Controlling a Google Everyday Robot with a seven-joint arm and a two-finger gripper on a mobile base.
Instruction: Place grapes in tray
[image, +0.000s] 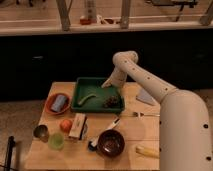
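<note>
The dark green tray (80, 86) sits at the back middle of the wooden table. The grapes (111, 101), a small dark bumpy cluster, lie inside the tray at its right front corner. A curved pale green vegetable (90, 97) lies in the tray to their left. My gripper (106, 84) hangs over the tray's right rear part, above and behind the grapes and apart from them. The white arm reaches in from the right.
An orange bowl (50, 107) stands left of the tray. In front of it are an orange fruit (65, 125), a box (77, 125), a metal cup (41, 132), a green cup (56, 141) and a dark brown bowl (111, 142). A fork (145, 115) and a yellow item (147, 151) lie at the right.
</note>
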